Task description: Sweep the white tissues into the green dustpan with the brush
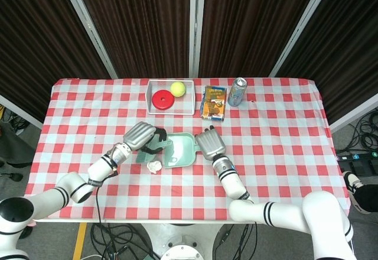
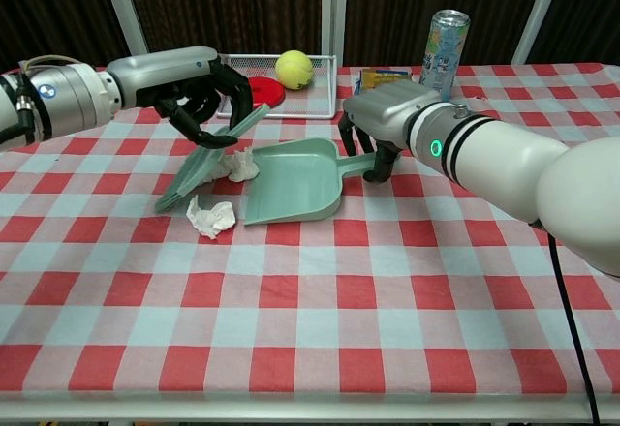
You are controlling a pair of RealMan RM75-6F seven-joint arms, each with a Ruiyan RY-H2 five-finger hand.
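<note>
**Tissues at the dustpan lip: one may slip past**

Tissues sit at the green dustpan's open edge: one white tissue at its 10 o'clock corner, another at 8 o'clock, just outside. The left hand grips the brush; the right hand clasps the dustpan handle. Judged risk: the angled brush could push the near tissue past the lip, or nudge the pan aside.
</note>
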